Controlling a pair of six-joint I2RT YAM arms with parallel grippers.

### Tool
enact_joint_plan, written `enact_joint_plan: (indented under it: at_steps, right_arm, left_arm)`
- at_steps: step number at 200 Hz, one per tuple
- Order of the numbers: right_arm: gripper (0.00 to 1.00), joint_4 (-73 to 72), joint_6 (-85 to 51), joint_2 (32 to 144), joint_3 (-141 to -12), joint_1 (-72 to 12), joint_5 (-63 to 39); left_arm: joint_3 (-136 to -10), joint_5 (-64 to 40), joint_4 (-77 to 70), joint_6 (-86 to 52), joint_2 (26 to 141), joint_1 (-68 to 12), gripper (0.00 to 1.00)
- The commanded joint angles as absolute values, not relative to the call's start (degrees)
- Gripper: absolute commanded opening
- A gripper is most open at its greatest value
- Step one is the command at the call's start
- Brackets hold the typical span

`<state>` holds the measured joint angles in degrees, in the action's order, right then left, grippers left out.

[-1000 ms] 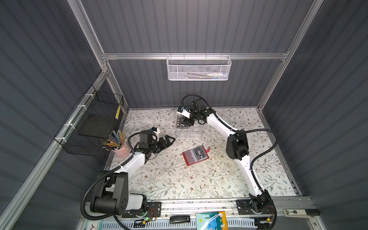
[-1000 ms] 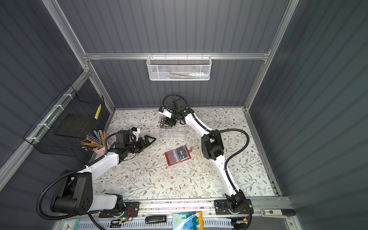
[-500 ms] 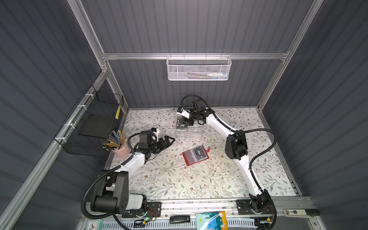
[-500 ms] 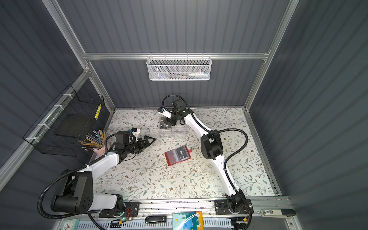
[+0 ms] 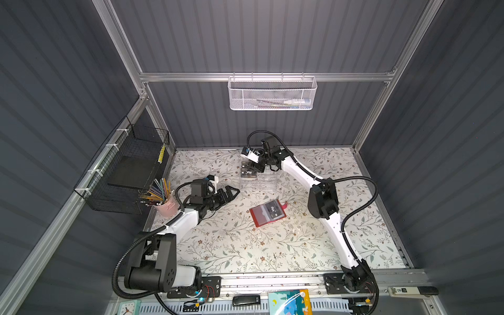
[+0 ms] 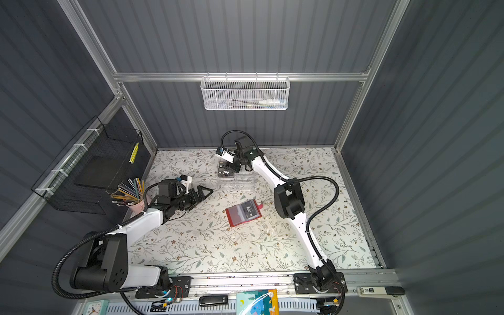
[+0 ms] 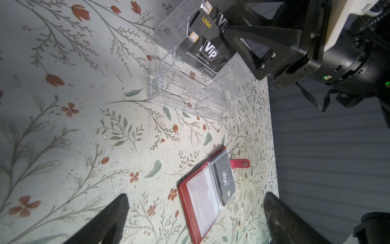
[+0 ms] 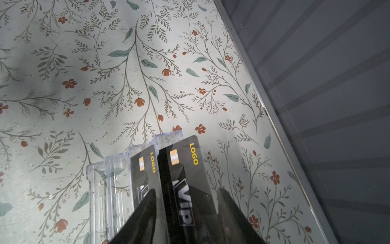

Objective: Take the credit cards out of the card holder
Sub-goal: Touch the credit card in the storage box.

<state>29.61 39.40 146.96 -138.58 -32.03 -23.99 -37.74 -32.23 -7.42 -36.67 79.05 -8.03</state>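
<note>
The red card holder (image 5: 259,221) (image 6: 235,221) (image 7: 185,191) lies open mid-table, its strap tab pointing right. One black "Vip" credit card (image 5: 274,211) (image 7: 224,181) sits in its clear sleeve. Two more black credit cards stand in the clear organizer (image 5: 259,182) (image 7: 190,93) at the back. My right gripper (image 5: 254,169) (image 6: 231,167) (image 8: 185,190) is part open around the rear card (image 8: 185,169) (image 7: 205,22), fingers on either side of it. The front card (image 8: 143,173) (image 7: 207,52) stands free beside it. My left gripper (image 5: 236,192) (image 6: 208,191) (image 7: 195,195) hovers wide open and holds nothing, left of the holder.
A pink cup of pencils (image 5: 166,204) and a black wire basket (image 5: 131,174) stand at the left wall. A white mesh basket (image 5: 272,94) hangs on the back wall. A black stick (image 5: 245,300) and a colourful booklet (image 5: 289,302) lie on the front rail.
My right gripper's jaws have narrowed around the rear card in the organizer, and its arm has shifted only slightly. The left arm and the card holder have not moved.
</note>
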Motion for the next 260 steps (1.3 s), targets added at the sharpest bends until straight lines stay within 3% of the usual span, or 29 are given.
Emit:
enact_joint_plan:
  at_steps: [1,58,260]
  right_arm:
    - [0.48,31.30,37.62,145.70,-137.87,-32.68,-25.66]
    - [0.46,28.68,34.72,142.03,-135.59,-31.89,-27.71]
    - [0.37,33.68,35.60,145.90,-137.11,-28.44,-31.38]
  left_arm:
    - [-36.91,-33.52,-8.21,-36.43,79.89,-7.47,1.00]
    - [-37.06,-33.68,-8.26,-36.40,80.38,-7.47,1.00]
    - [-37.67,-33.79,-7.42,-36.00,81.20,-7.47,1.00]
